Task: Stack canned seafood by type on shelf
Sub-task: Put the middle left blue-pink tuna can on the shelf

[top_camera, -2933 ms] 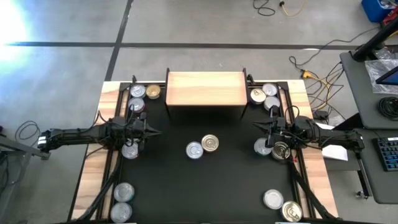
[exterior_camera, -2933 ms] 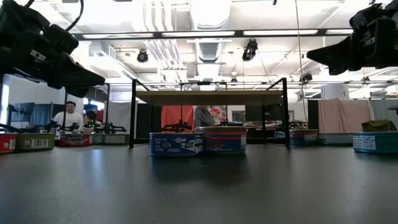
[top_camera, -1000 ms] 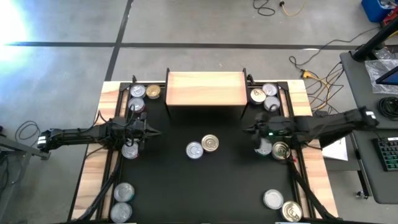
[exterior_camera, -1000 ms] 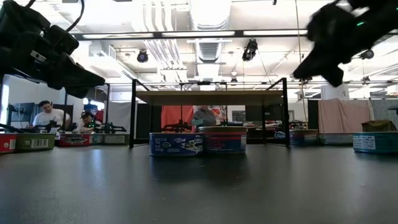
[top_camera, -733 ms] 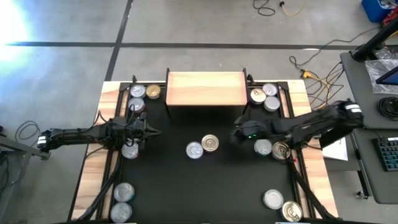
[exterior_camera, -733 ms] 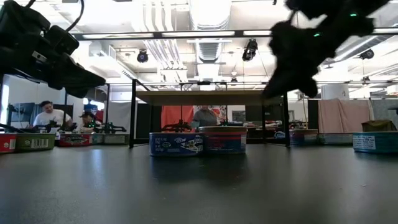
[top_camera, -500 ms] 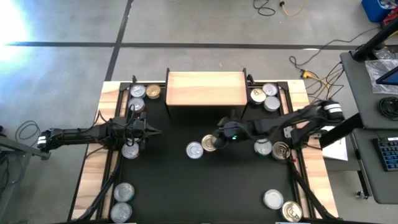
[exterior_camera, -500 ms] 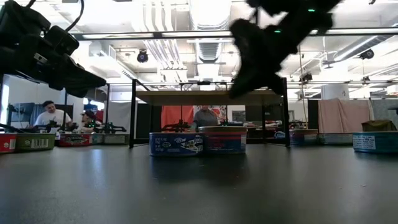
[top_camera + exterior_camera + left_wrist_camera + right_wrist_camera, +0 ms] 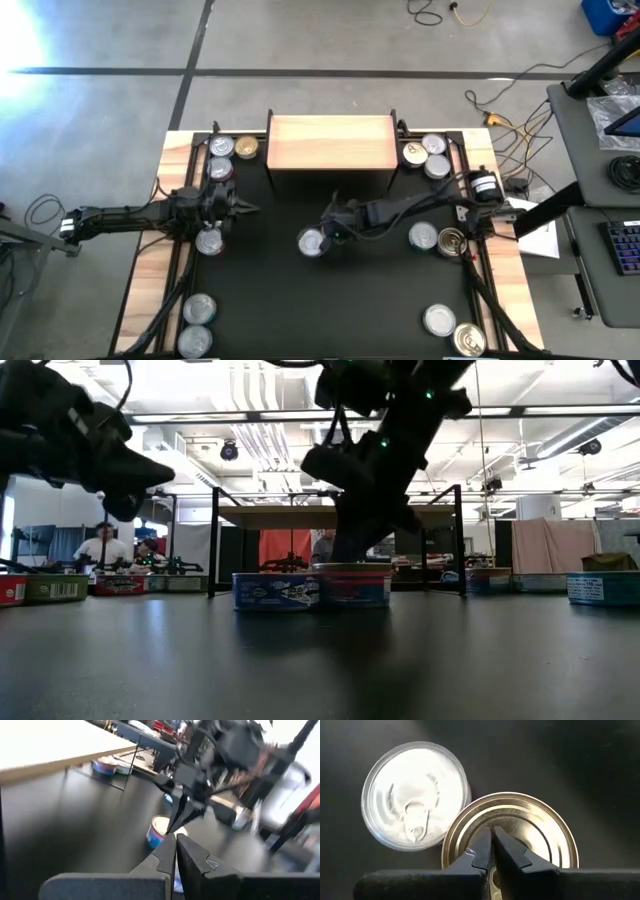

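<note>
Two tins sit side by side at the mat's middle: a silver-topped one (image 9: 416,795) with a blue label (image 9: 275,590) and a gold-topped one (image 9: 510,840) with a red label (image 9: 352,587). My right gripper (image 9: 491,831) is shut and slants down over the gold top (image 9: 335,232). My left gripper (image 9: 238,208) is shut and hangs above the table's left side, holding nothing. The shelf (image 9: 330,142) stands at the far middle with a bare wood top. My right gripper's shut fingertips (image 9: 485,837) stand over the middle of the gold tin's top (image 9: 520,825), slanting down from the table's right. I cannot tell whether they touch it. The tin rests flat on the mat.
More tins lie at the far left (image 9: 228,150), far right (image 9: 425,152), right (image 9: 437,238), near left (image 9: 198,310), near right (image 9: 445,322) and under the left arm (image 9: 208,240). People sit in the room behind (image 9: 105,545).
My right gripper has swept from the table's right side toward the middle, sinking and tipping downward, and now stands over the gold-topped tin. It has stayed shut. My left gripper has rolled about its own axis without leaving its place.
</note>
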Robot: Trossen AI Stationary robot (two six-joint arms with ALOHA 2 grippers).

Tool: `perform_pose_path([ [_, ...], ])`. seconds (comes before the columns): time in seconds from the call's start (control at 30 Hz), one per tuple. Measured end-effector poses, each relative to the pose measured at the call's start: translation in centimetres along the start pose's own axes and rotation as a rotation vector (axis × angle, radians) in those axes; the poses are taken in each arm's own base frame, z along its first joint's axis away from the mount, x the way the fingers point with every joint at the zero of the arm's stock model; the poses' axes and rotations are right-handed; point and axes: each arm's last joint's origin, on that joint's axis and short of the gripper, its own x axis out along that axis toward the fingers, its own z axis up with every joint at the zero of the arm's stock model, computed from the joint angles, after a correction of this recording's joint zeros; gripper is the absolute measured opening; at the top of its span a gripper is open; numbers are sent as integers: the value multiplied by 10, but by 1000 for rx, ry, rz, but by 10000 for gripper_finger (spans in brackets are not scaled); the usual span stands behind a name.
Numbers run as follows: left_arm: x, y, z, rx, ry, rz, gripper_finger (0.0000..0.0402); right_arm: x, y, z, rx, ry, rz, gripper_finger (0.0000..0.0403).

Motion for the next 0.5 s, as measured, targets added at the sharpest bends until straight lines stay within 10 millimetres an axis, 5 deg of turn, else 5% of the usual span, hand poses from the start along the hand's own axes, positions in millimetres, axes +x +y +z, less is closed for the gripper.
perform_pose_path([
  [0.23,0,-1,10,-161,-132,37,0,-17,29,-26,4,79,44,13],
  [0.5,-4,-9,29,-77,-359,3,0,-32,58,-61,-7,119,64,13],
])
